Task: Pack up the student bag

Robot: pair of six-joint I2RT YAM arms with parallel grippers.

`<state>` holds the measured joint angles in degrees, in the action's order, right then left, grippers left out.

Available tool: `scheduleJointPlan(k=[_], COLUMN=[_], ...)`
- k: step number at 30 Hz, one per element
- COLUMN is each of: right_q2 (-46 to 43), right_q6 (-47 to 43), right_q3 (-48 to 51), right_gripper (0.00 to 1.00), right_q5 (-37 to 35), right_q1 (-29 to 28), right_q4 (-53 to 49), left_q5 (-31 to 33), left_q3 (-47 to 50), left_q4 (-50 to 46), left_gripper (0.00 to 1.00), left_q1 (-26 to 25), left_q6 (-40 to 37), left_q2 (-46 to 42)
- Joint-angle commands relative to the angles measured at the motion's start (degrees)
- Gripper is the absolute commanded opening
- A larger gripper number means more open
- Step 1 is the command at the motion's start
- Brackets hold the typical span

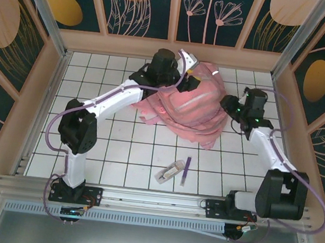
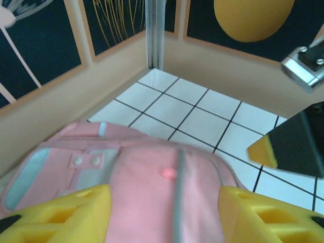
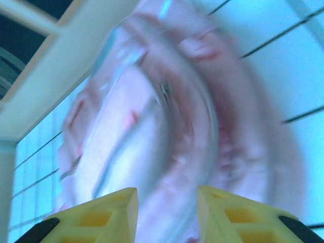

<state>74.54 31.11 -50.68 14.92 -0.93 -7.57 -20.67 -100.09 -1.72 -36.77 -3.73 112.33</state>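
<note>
Pink fabric student bag (image 1: 190, 110) slumps on the tiled surface (image 1: 117, 151), flanked by the left claw (image 2: 162, 202), fingers apart, and the right claw (image 3: 167, 197), seemingly slightly parted, likely positioned to open it.

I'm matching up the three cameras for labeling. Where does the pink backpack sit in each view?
Top external: the pink backpack lies in a heap at upper centre, slightly right.
Left wrist: lower half, from left to centre.
Right wrist: blurred, across the middle.
Shared landmark: the white gridded tabletop under it.
</note>
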Motion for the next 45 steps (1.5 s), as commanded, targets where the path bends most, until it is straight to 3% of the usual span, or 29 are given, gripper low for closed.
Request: scheduleJointPlan(k=[1, 7, 12, 16, 19, 27, 31, 36, 41, 43, 45], right_q2=[-0.4, 8.8, 16.8, 23.7, 27.0, 41.2, 47.2, 48.0, 40.2, 36.4, 32.8], right_q6=[-3.8, -4.6, -8.0, -7.4, -7.3, -7.4, -8.9, -8.0, -7.5, -8.4, -10.2], right_q3=[1.6, -1.8, -6.5, -8.9, -11.5, -25.5, -32.7, -37.6, -32.6, -28.3, -24.7], right_gripper=[0.36, 0.35, 0.33, 0.27, 0.24, 0.23, 0.28, 0.34, 0.35, 0.36, 0.36], right_q5=[-2.9, 9.8, 5.2, 8.4, 8.6, 11.5, 14.2, 11.6, 11.7, 12.3, 12.8], right_q1=[4.5, 2.6, -3.6, -5.1, -5.3, -5.9, -6.0, -4.4, -2.8, -2.9, -3.2], right_q4=[-6.3, -4.3, -4.4, -1.0, 1.4, 3.5, 6.2, 7.6, 6.6, 5.7, 3.9], left_q5=[-3.2, 3.4, 10.9, 12.5, 10.5, -0.1, -2.1, 0.3, 11.6, 15.4, 14.6], left_q3=[-0.7, -7.8, -9.6, -7.1, -0.9, 30.0, 31.8, 32.5, 33.9, 31.5, 29.4], left_q4=[0.4, -3.5, -2.9, -3.8, -4.5, 2.2, -5.4, -11.0, -4.8, -3.9, -3.8], left_gripper=[0.58, 0.58, 0.57, 0.53, 0.49, 0.46, 0.46, 0.48, 0.48, 0.5, 0.51], left_q1=[4.9, 7.2, 7.2, 7.2, 7.3, 7.2, 7.2, 7.2, 7.6, 8.3, 9.3], left_q6=[-1.0, -3.1, -4.6, -4.2, -3.1, -3.7, -10.7, -29.9, -48.0, -50.2, -51.9], left_q2=[0.7, 12.5, 21.6, 24.9, 21.8, -1.1, -6.3, -11.4, -9.2, -5.8, -2.6])
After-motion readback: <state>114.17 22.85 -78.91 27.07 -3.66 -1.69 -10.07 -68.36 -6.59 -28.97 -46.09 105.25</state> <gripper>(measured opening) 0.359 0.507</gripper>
